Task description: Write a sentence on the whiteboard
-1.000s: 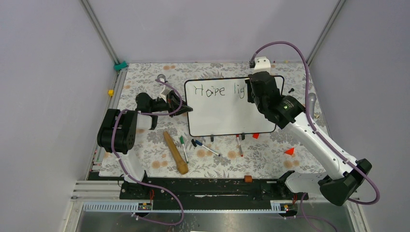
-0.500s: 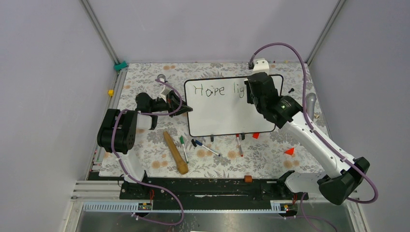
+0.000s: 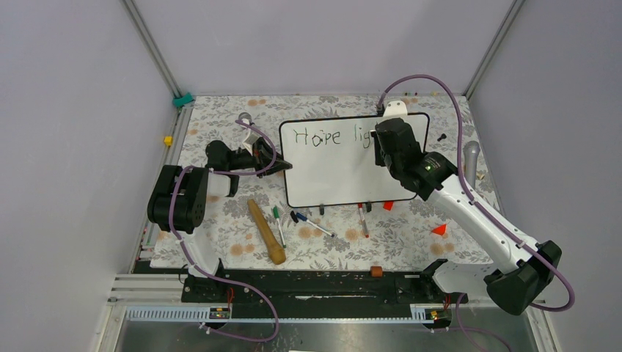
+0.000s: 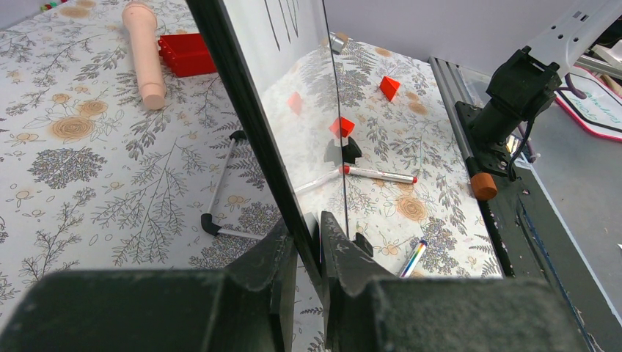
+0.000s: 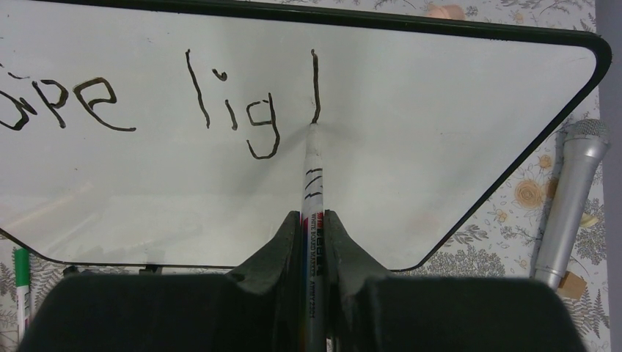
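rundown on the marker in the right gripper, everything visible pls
The marker is a slim white pen with small print, a coloured stripe and dark scribbles on its barrel. The right gripper is shut on the barrel. The marker's tip touches the whiteboard at the lower end of a vertical stroke just after "lig".

Floral table (image 3: 337,253): whiteboard (image 3: 330,172), markers (image 3: 315,224), wooden stick (image 3: 265,231), microphone (image 3: 472,155), red cone (image 3: 440,229).
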`<state>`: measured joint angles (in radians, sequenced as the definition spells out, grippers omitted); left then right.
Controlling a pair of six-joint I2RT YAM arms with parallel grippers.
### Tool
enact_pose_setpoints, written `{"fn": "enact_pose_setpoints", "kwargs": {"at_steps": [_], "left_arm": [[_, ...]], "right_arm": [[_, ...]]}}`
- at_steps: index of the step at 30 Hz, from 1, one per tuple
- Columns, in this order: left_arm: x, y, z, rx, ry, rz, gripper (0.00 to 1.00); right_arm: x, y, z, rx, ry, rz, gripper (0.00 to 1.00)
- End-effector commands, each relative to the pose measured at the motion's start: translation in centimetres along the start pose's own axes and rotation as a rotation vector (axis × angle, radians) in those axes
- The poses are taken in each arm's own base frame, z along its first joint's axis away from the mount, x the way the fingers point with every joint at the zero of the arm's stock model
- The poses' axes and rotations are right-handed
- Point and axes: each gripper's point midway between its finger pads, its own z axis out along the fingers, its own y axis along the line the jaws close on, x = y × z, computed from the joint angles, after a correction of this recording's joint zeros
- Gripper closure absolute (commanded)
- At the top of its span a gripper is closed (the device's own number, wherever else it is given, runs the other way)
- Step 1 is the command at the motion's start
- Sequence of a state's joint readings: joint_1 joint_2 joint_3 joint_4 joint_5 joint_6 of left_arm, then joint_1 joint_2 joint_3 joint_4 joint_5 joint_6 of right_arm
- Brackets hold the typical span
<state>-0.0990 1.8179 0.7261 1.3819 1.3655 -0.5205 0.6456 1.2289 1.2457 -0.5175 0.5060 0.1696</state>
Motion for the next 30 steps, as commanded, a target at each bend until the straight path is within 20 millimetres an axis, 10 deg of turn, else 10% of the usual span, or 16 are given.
{"fn": "enact_pose_setpoints", "kwargs": {"at_steps": [1,30], "left_arm": [[-0.6,-0.3,-0.1,0.041,0.002,0.215,1.0],[-0.6,-0.2,-0.1,0.04,0.001,0.213,1.0]], "right_arm": [[-1.9,-0.4,-0.7,0.001,-0.055,0.039,1.0],[-2.6,-1.7,-0.5,0.05,-0.06,0.042,1.0]]}}
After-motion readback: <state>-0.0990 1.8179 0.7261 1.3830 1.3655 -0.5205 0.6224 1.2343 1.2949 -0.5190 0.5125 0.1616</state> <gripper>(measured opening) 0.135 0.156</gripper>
